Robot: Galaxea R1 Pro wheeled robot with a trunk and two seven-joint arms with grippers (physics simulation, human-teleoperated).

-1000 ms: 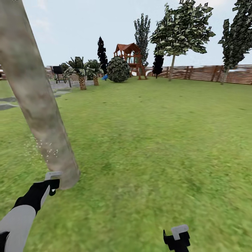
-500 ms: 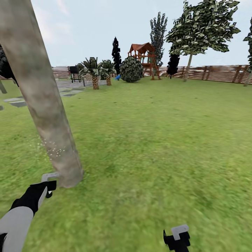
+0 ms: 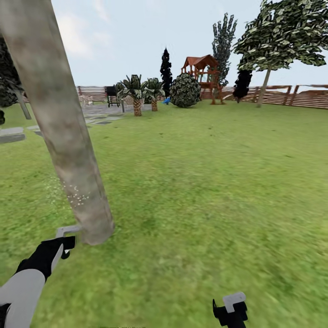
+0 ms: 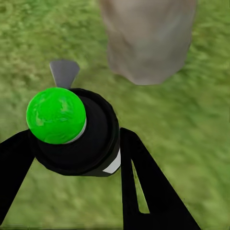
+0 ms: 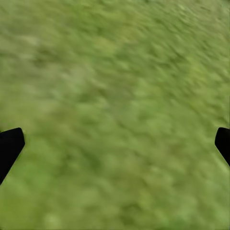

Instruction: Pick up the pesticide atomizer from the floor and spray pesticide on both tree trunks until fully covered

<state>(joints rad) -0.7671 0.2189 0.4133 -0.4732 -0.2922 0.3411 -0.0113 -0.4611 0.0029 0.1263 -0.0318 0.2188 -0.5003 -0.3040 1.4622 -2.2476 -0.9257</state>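
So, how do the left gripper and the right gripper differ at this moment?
The left gripper is shut on the atomizer, whose top looks green here; the right gripper is open and holds nothing. The left gripper sits close to the base of the tree trunk, while the right gripper hangs over bare grass. Both have black fingers.
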